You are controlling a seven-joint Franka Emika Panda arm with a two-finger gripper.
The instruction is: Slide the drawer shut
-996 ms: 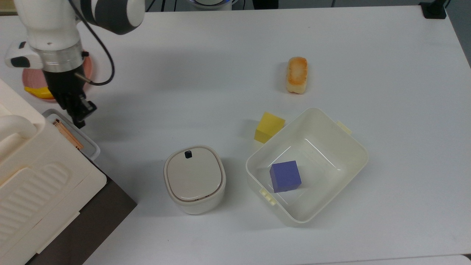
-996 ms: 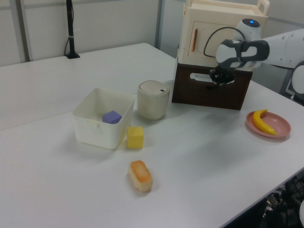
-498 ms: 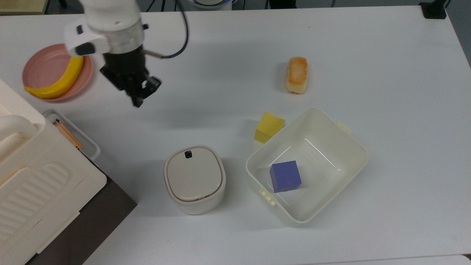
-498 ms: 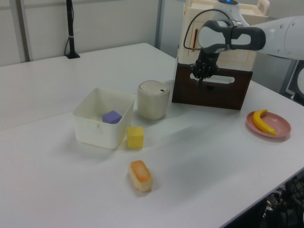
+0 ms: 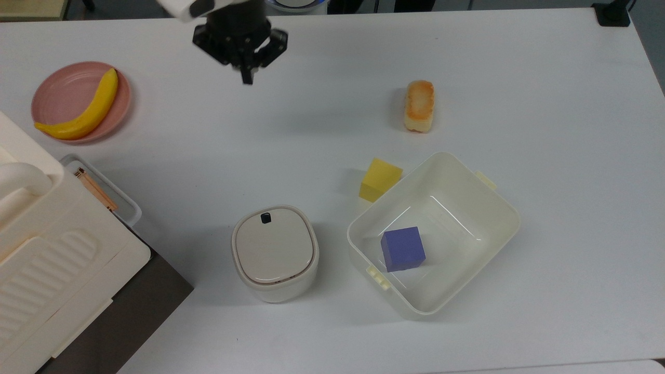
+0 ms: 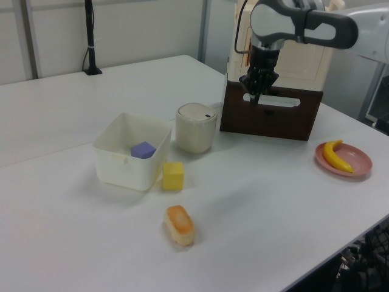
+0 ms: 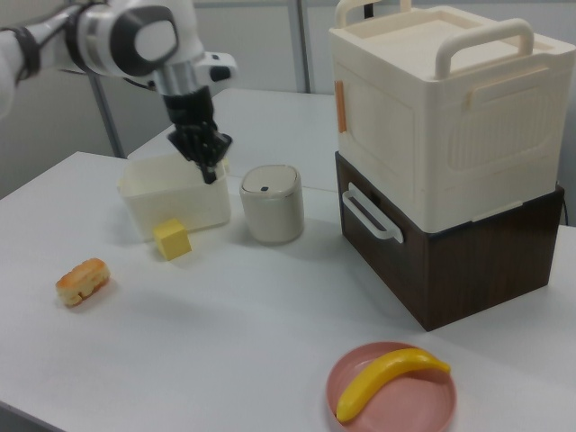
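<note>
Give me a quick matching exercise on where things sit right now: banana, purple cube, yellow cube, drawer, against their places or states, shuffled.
Things:
1. banana
2. purple cube
3. yellow cube
4. drawer

Places or states:
A. inside the cream tub
B. on the table, against the tub's outer wall
C. pushed flush into the dark cabinet
D. lying on the pink plate

Pairs: 1-D, 2-A, 3-B, 4-C
</note>
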